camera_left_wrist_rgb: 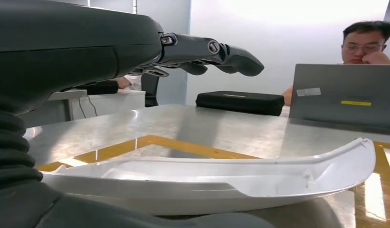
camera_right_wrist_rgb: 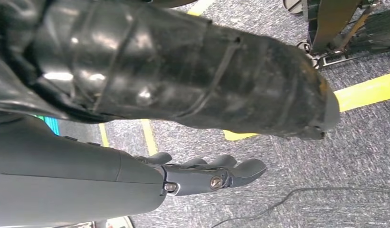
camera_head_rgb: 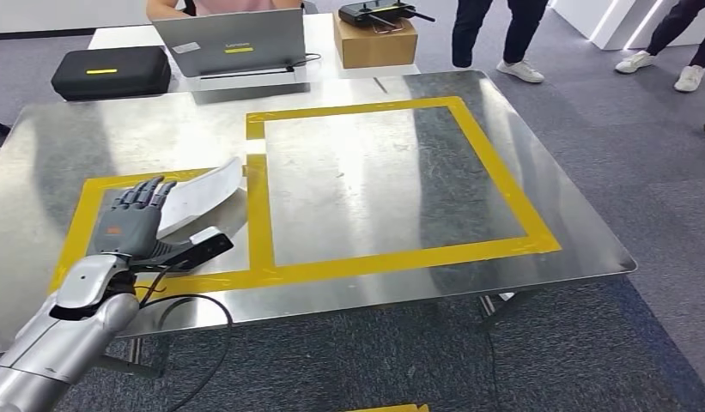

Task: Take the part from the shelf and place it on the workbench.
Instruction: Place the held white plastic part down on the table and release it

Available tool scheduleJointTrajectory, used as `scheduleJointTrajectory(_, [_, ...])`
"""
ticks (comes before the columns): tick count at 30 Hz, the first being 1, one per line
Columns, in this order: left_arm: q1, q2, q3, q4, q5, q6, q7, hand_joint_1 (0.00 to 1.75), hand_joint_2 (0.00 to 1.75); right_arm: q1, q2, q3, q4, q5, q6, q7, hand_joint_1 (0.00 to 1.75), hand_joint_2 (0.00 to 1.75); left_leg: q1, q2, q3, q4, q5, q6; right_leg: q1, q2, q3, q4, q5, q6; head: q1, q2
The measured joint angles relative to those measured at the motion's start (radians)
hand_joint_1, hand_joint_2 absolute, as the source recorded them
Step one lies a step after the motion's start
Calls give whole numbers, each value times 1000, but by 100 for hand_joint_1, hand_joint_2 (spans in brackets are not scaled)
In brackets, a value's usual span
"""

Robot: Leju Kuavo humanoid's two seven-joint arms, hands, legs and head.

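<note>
Where the silver left arm reaches in over the near edge of the workbench [camera_head_rgb: 357, 283], the left hand [camera_head_rgb: 136, 219] hovers over the smaller yellow-taped rectangle [camera_head_rgb: 256, 215], fingers [camera_left_wrist_rgb: 202, 50] stretched out, slightly apart and holding nothing. Just beyond and beneath those fingers lies the part [camera_head_rgb: 203, 193], a long, curved white plastic piece resting flat on the steel surface inside that taped rectangle; in the left wrist view the part [camera_left_wrist_rgb: 207, 183] sits on the tabletop below the hand, with a gap between it and the fingers above. A black cable [camera_head_rgb: 194, 343] loops down from the wrist camera mount past the table edge. The right hand [camera_right_wrist_rgb: 202, 178] hangs low over grey carpet, fingers extended and loosely apart, empty.

Farther across the bench is the larger yellow-taped square [camera_head_rgb: 495, 180], its inside bare steel. Behind the bench stands a second table carrying a black carrying case [camera_head_rgb: 111, 72], a grey laptop [camera_head_rgb: 230, 43] with a person seated behind it, and a cardboard box [camera_head_rgb: 375, 43] with a black controller [camera_head_rgb: 379, 12] on top. Legs of other people [camera_head_rgb: 490, 34] stand on the carpet at the far right.
</note>
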Motion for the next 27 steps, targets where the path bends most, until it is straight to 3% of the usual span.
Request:
scheduleJointTrajectory(8, [3,-10,10,-26,87,57,-81,0,0,0,1,-12,0,19,4,-1,0,0,0,0,0,0,0,0,0,0,0,0,0,0,0,0])
scheduleJointTrajectory(14, [19,-11,16,-63,131,116,-152,0,0,-1,6,-21,0,35,7,-6,0,0,-5,0,3,0,0,19,-7,-2,4,-6,2,16,0,0])
scheduleJointTrajectory(16, [21,-10,16,-76,138,121,-163,0,0,-2,7,-24,0,40,8,-6,0,0,-1,1,9,-14,13,30,-6,1,-7,22,-28,18,1,0])
scheduleJointTrajectory(19, [26,-11,16,-86,146,125,-174,0,0,-2,8,-27,0,45,8,-6,0,0,-2,2,7,-21,21,38,-3,7,-77,199,-136,16,4,0])
scheduleJointTrajectory(20, [29,-12,16,-87,147,125,-176,0,0,-1,8,-28,0,46,8,-6,0,0,-3,2,5,-20,22,38,-3,7,-99,255,-157,16,3,0])
scheduleJointTrajectory(21, [32,-14,16,-87,148,125,-177,0,0,-1,8,-29,0,47,9,-6,0,0,-4,2,4,-19,23,38,-3,7,-107,281,-158,17,4,0])
scheduleJointTrajectory(22, [35,-14,16,-87,148,125,-178,0,0,0,8,-30,0,47,9,-6,0,0,-4,2,2,-18,23,37,-4,7,-96,267,-140,18,4,0])
scheduleJointTrajectory(25, [36,-15,16,-90,152,126,-182,0,0,-3,8,-35,0,51,9,-6,0,0,-2,0,-7,-6,25,26,-6,9,11,80,-58,16,4,0])
scheduleJointTrajectory(27, [35,-14,16,-96,154,128,-188,0,0,-5,8,-38,0,54,10,-6,0,0,-4,-1,-16,4,28,11,-4,13,47,15,-45,11,4,0])
